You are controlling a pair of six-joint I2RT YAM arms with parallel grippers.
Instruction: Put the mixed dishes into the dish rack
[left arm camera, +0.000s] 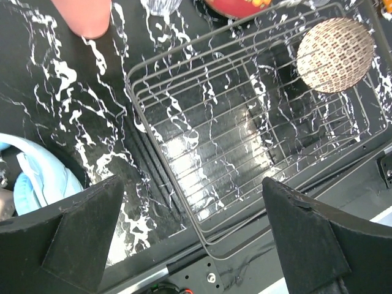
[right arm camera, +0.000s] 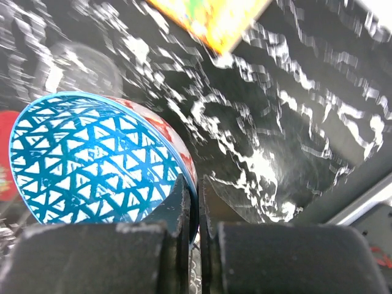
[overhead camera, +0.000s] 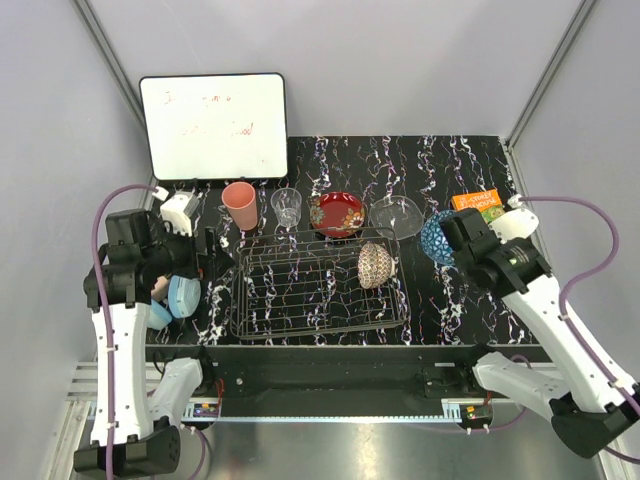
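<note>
- The dish rack [overhead camera: 300,292] sits at the near middle of the black marbled table [overhead camera: 470,300], its long side running from 9 to 3 o'clock in the top view.
- One dish is in it: the beige speckled bowl [overhead camera: 375,264] stands on edge among the wires at the rack's 3 o'clock end.
- The blue patterned bowl [right arm camera: 92,165] is outside the rack, just off its corner at about 2 o'clock, tipped up on its side. I cannot tell whether it is clear of the table.
- My right gripper [right arm camera: 197,202] is pinched together on that bowl's rim, one finger inside and one outside.
- A row of dishes stands along the rack's far side: the salmon-pink cup [overhead camera: 239,205] at 11 o'clock, the small clear glass tumbler [overhead camera: 287,207] just beside it, the red gold-patterned plate [overhead camera: 336,214] at 12 and the clear glass bowl [overhead camera: 396,217] at 1.
- My left gripper [left arm camera: 191,184] hangs over the rack's 9 o'clock end with its fingers spread wide apart and nothing between them.
- The light-blue headphones [overhead camera: 180,297] lie at 9 o'clock of the rack, beside my left arm.
- The orange book [overhead camera: 480,204] lies beyond the blue bowl at 2 o'clock.
- The white board [overhead camera: 213,125] leans at the far left, at 11 o'clock.
</note>
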